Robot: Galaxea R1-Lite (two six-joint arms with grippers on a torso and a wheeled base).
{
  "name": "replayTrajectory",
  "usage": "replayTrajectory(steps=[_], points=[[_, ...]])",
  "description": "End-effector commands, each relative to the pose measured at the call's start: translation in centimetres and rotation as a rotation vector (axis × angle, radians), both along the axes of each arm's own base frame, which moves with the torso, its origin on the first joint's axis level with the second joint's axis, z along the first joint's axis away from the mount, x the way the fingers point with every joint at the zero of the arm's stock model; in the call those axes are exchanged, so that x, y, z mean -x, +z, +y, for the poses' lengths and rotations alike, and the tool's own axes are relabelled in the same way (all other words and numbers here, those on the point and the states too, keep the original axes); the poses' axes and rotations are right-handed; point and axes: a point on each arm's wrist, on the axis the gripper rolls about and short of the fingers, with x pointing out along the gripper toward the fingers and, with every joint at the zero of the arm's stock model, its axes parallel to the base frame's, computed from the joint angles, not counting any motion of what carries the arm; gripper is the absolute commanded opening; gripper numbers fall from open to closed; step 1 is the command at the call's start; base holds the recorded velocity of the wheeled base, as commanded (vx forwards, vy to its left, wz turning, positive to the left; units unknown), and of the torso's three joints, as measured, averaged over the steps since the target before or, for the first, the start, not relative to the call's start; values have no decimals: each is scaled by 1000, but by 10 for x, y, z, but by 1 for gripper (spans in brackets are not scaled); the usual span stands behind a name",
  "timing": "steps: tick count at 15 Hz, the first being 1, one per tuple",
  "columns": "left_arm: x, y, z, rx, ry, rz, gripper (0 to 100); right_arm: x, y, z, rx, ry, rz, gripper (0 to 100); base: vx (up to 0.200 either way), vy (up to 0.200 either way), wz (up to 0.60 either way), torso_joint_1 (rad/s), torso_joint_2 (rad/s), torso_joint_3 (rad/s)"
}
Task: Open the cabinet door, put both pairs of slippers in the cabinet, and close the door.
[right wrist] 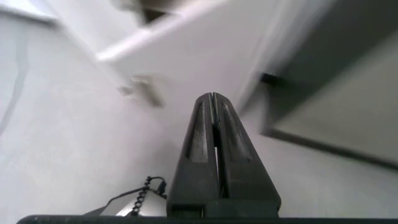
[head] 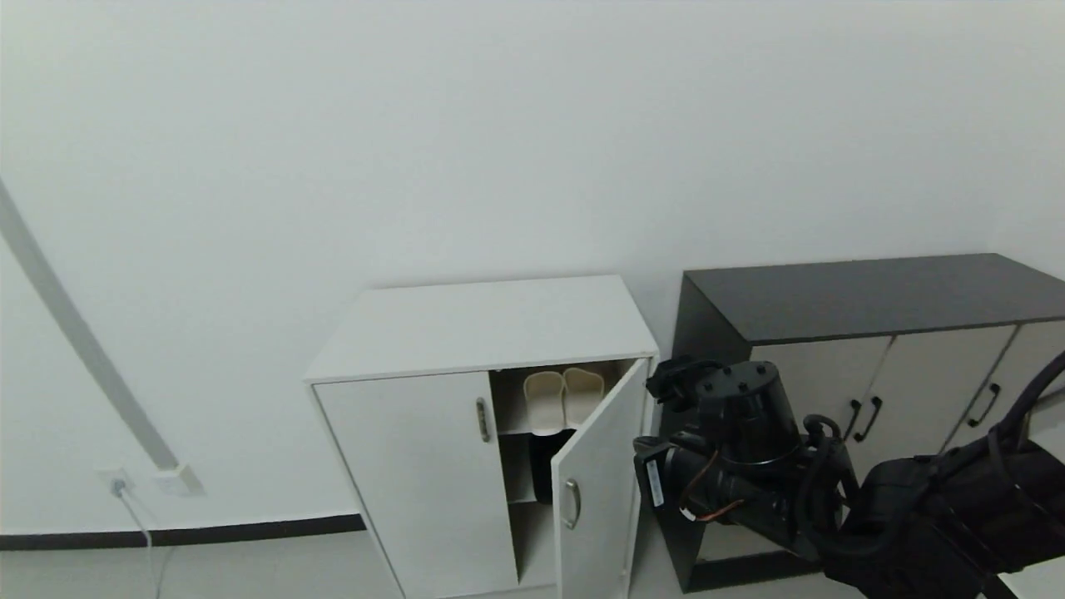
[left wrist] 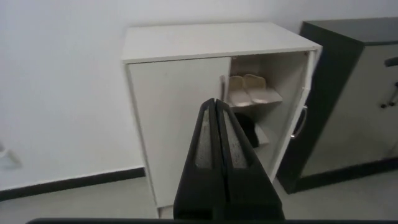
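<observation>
The half-open cabinet door (head: 595, 482) stands upright at nine o'clock from the right gripper (right wrist: 213, 96), whose fingers are pressed together, empty; beige slippers (head: 563, 398) sit on the top shelf; the right arm is nearer

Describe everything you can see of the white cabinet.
The white cabinet is a low, matte, board-like unit with a flat top, standing on the floor against the wall, beside a dark cabinet. Its left door is shut; its right door stands swung partly open. Each has a vertical metal handle. Inside are shelves; a pair of beige slippers lies on the top one, a dark item below.
</observation>
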Motion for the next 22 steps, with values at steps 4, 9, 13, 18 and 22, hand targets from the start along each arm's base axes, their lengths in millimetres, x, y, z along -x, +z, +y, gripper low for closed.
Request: replayTrajectory(steps=[4, 9, 13, 18, 22], points=[[0, 0, 0, 2, 1, 0, 0, 2, -5, -4, -35, 90, 19, 0, 0, 0, 0, 0, 0, 0], [0, 0, 0, 0, 1, 0, 0, 16, -26, -24, 67, 136, 25, 0, 0, 0, 0, 0, 0, 0], [0, 0, 0, 2, 1, 0, 0, 34, -47, -34, 96, 156, 57, 0, 0, 0, 0, 0, 0, 0], [0, 0, 0, 0, 1, 0, 0, 36, -67, -36, 105, 152, 65, 0, 200, 0, 0, -2, -1, 3], [0, 0, 0, 2, 1, 0, 0, 35, -73, -35, 117, 153, 79, 0, 200, 0, 0, 6, 2, 5]])
